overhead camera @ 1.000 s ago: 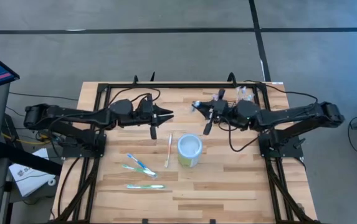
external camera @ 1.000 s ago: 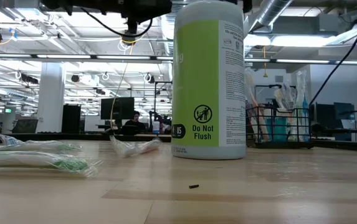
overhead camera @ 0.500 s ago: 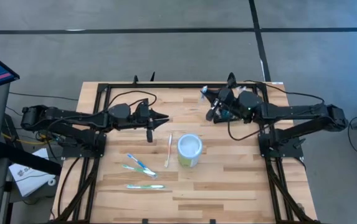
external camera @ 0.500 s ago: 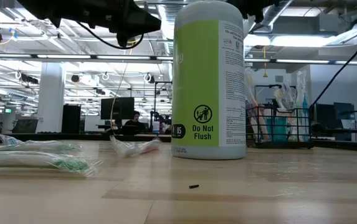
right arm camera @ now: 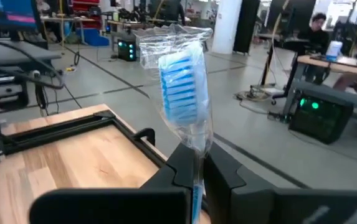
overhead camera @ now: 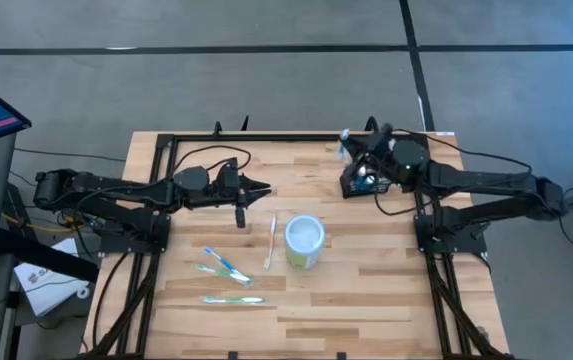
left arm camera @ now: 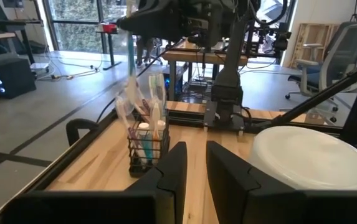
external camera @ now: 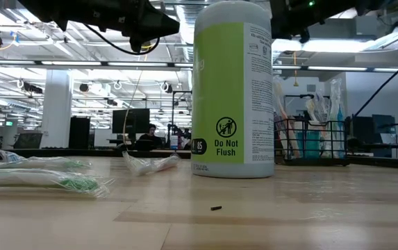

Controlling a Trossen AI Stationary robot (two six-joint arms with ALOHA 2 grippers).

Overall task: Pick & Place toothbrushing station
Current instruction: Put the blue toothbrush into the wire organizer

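The toothbrushing station (overhead camera: 359, 182) — a small black wire-mesh basket already holding several wrapped brushes — stands near the far right corner of the table (overhead camera: 366, 300), well behind and to the right of the white-and-green canister (overhead camera: 304, 241). The right gripper (overhead camera: 351, 152) now hangs right at the basket's far-left edge, above it, where a second ago it was out over the bare wood to the basket's left and half a second ago only partway across; its fingers are clamped on a blue toothbrush in clear wrap (right arm camera: 183, 93), the bristle head standing up past them. The left gripper (overhead camera: 264, 187) sits well to the basket's left, beyond the canister, having pulled back slightly over that second; its fingers (left arm camera: 172, 168) stand narrowly apart with nothing between them. More wrapped toothbrushes (overhead camera: 228, 264) lie on the table left of the canister, unmoved — one white one (overhead camera: 270, 240) closest to it.
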